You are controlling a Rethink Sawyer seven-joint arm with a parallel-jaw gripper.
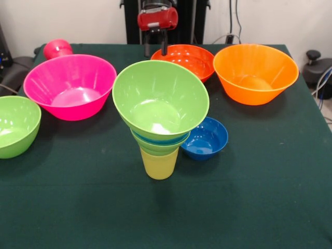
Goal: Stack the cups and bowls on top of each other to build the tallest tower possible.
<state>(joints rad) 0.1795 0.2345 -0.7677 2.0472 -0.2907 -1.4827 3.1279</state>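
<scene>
Table [78, 207]: it is lying under a dark green cloth and carrying everything; the whole near strip in front of the tower is sitting bare, and so is the near right corner.
Pink bowl [70, 85]: it is sitting at the left, mouth up, with its left rim close to the table's left edge and no clear gap of cloth between it and the tower.
Orange bowl [256, 72]: it is standing at the far right, upright, its rim reaching near the far right corner and lying just beside the red-orange bowl.
Tower [160, 124]: it is standing near the middle of the table, a wide green bowl tilting toward the camera on top, thin rims of a blue and a green bowl showing beneath it, all resting on the yellow cup.
Left green bowl [15, 124]: it is sitting at the left edge, partly cut off by the picture, just in front of the pink bowl.
Red-orange bowl [187, 58]: it is lying at the far side behind the tower, which is hiding its near rim.
Blue bowl [206, 138]: it is sitting just right of the tower's base, partly under the overhang of the top bowl.
Yellow cup [159, 164]: it is standing upright as the tower's base, with open cloth in front.
Red cup [57, 48]: it is resting at the far left edge behind the pink bowl.
Pincer [156, 47]: it is hanging above the far edge with its two dark fingers parted and holding nothing.
</scene>
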